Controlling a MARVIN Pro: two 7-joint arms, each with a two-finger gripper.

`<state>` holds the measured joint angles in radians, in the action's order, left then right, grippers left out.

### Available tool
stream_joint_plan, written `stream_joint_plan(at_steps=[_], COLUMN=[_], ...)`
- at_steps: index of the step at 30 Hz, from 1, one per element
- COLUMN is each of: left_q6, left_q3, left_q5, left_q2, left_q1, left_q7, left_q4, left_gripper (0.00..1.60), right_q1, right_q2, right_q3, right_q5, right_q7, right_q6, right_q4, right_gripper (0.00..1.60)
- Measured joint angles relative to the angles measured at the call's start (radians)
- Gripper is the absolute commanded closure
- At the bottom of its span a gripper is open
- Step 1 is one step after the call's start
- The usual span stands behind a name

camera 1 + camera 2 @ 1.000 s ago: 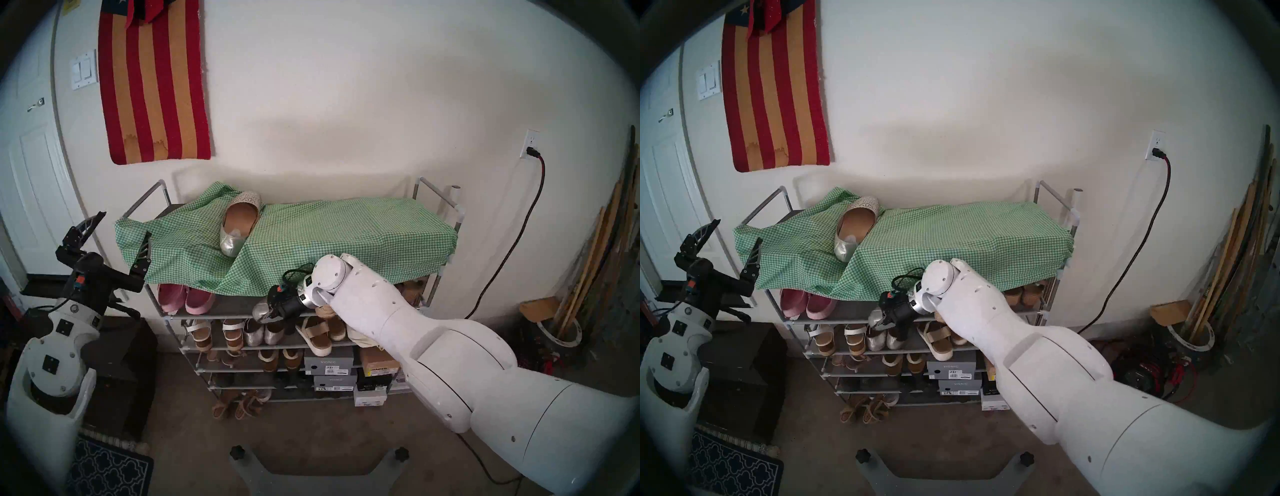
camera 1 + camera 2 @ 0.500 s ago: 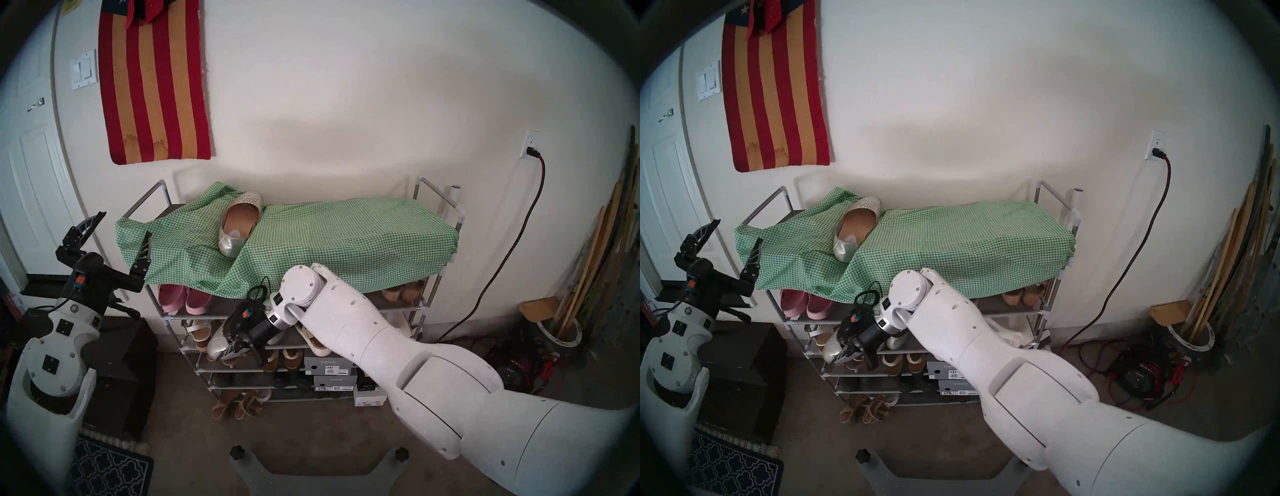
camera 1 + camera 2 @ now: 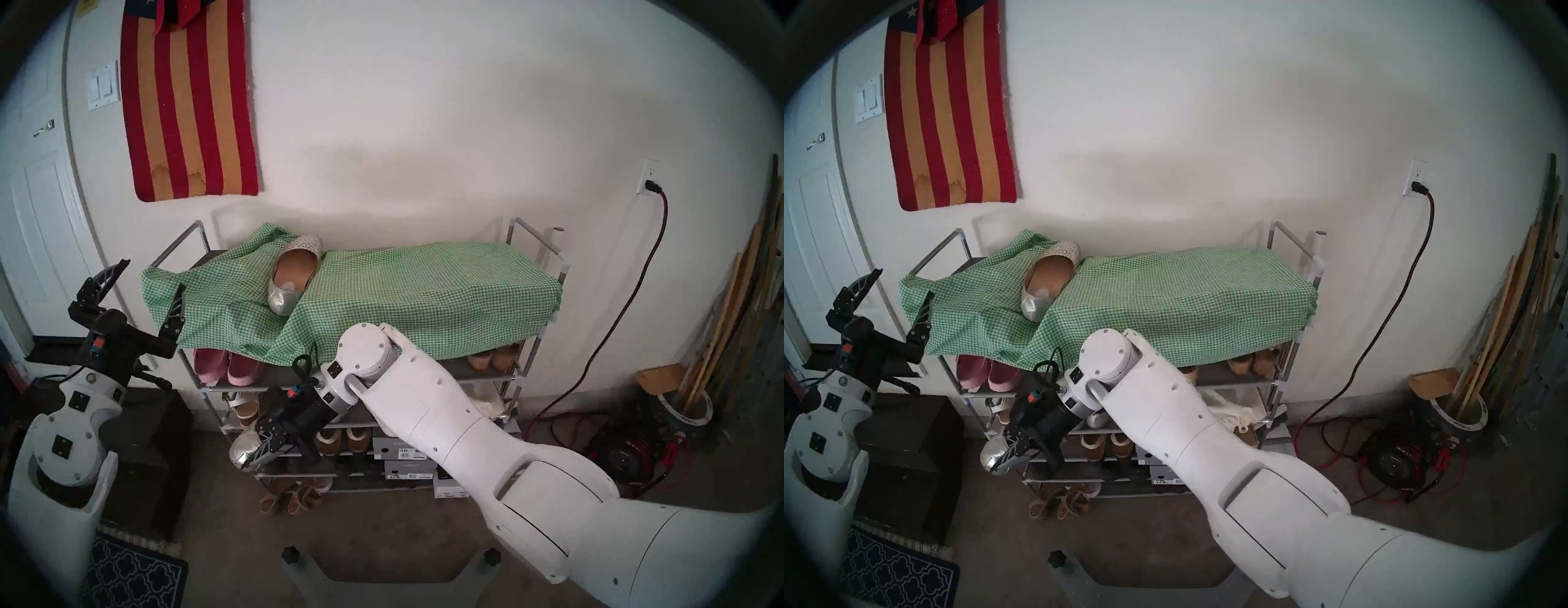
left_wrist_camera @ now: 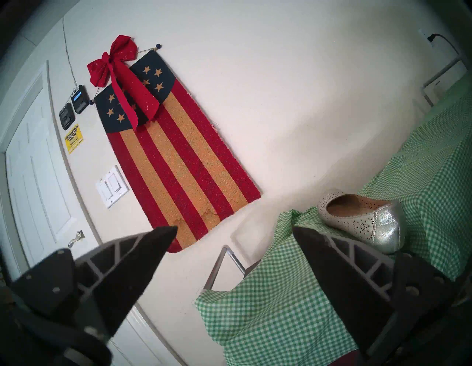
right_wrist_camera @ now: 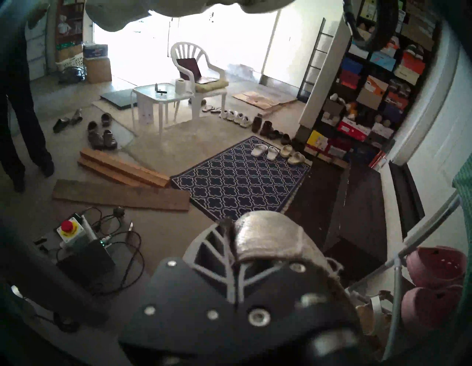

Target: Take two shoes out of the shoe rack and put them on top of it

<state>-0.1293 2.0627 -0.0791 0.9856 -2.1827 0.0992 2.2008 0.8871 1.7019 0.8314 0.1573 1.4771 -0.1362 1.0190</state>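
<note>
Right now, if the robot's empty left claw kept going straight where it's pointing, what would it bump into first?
Probably the wall. The open left gripper aims at bare wall between the striped flag hanging and the shoe rack's side rail. Nothing seems nearer, though depth is hard to judge.

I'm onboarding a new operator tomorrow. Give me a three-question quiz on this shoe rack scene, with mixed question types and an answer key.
1. True or false: the perforated silver ballet flat lies on the green checked cloth atop the grey tube shoe rack.
2. Which hand grips the second silver flat? A left hand B right hand
3. Fill in: the left hand's jaws stand ____.

Key: 1 true; 2 B; 3 open.
</note>
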Motion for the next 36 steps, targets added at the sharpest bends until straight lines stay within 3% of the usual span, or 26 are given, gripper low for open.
stream_joint_plan(at_steps=[17, 36], left_q6=[0.0, 0.0], left_q3=[0.0, 0.0], left_q5=[0.0, 0.0], left_q2=[0.001, 0.001], left_q1=[0.0, 0.0], left_q7=[-0.001, -0.002], left_q4=[0.0, 0.0], left_gripper=[0.0, 0.0], right_q1=[0.027, -0.065], right_q2=[-0.088, -0.143], right_q3=[0.069, 0.228], right_q5=[-0.104, -0.281], right_q7=[0.008, 0.008], right_q6=[0.169, 0.439], right_q4=[0.244, 0.532], right_gripper=[1.6, 1.6])
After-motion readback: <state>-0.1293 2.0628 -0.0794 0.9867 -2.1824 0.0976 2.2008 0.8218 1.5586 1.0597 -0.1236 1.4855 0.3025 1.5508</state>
